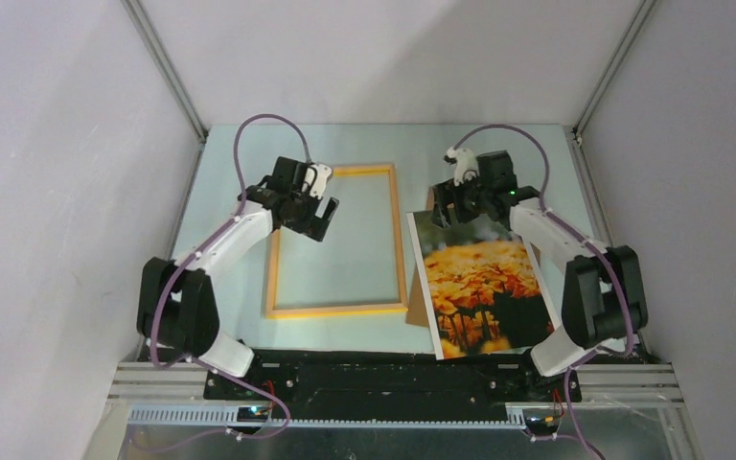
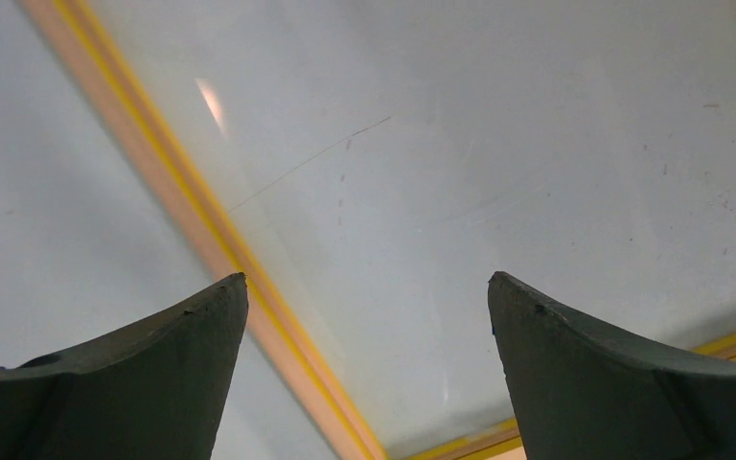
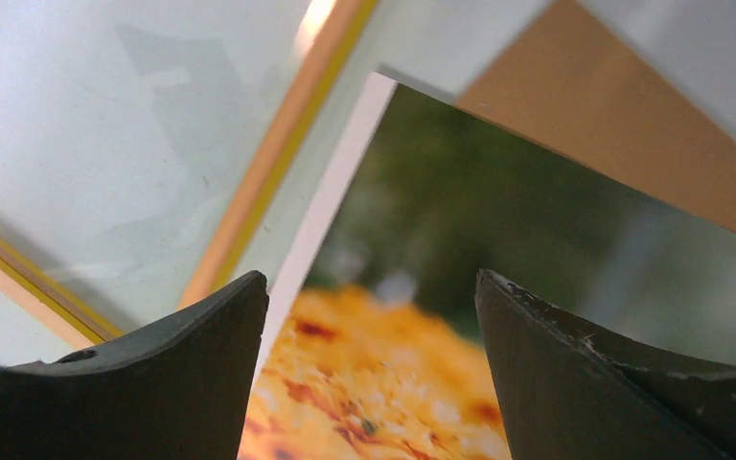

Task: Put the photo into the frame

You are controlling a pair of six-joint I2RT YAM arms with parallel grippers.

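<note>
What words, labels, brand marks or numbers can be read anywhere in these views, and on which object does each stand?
No readable text shows in any view.
The glossy rectangular photo of orange-yellow flowers: picture only, no caption.
The thin yellow-orange wooden frame: plain.
The plain brown backing board: blank.
The left pincer and right pincer: no markings on the dark fingers.

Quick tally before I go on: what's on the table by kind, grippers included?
Photo: 1
Frame: 1
Brown backing board: 1, lying under the photo
Grippers: 2, left gripper and right gripper, both open
Total: 5
</note>
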